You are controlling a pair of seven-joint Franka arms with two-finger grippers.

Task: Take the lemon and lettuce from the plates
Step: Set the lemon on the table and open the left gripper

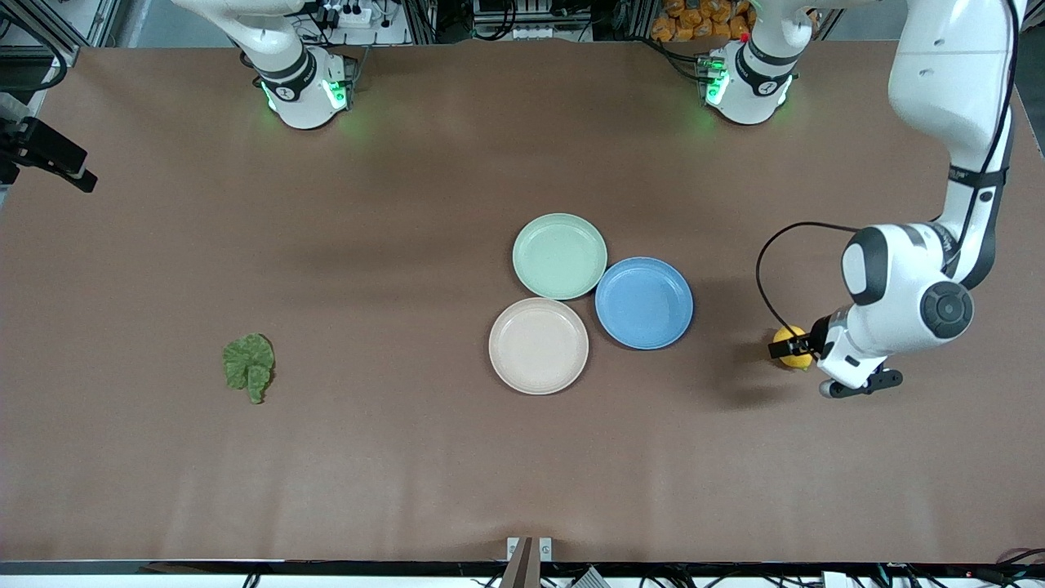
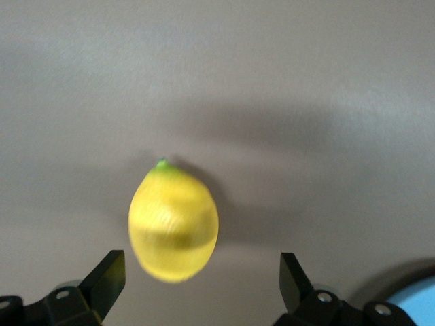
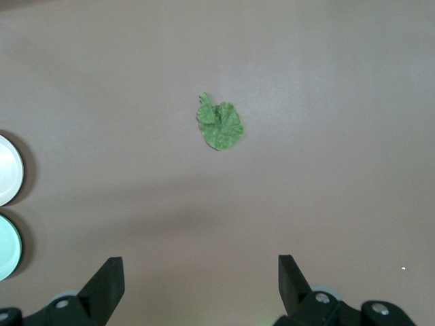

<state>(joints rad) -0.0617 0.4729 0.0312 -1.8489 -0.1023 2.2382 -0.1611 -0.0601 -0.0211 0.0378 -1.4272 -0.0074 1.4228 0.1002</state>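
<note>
The yellow lemon (image 1: 790, 338) (image 2: 173, 224) is off the plates, on the brown table toward the left arm's end, beside the blue plate. My left gripper (image 1: 793, 349) (image 2: 202, 278) hangs low over it, open, and neither finger touches it. The crinkled green lettuce (image 1: 250, 366) (image 3: 220, 125) lies flat on the table toward the right arm's end. My right gripper (image 3: 200, 285) is open and holds nothing, high above the table; its fingers show at the left edge of the front view. The mint plate (image 1: 560, 256) (image 3: 7, 248) and the cream plate (image 1: 538, 345) (image 3: 8, 170) are bare.
The mint plate (image 1: 644, 302) (image 2: 418, 305) touches both other plates at the table's middle. My right gripper (image 1: 49, 155) juts in at the table's edge at the right arm's end. The left arm's wrist (image 1: 906, 294) hangs over the table near the lemon.
</note>
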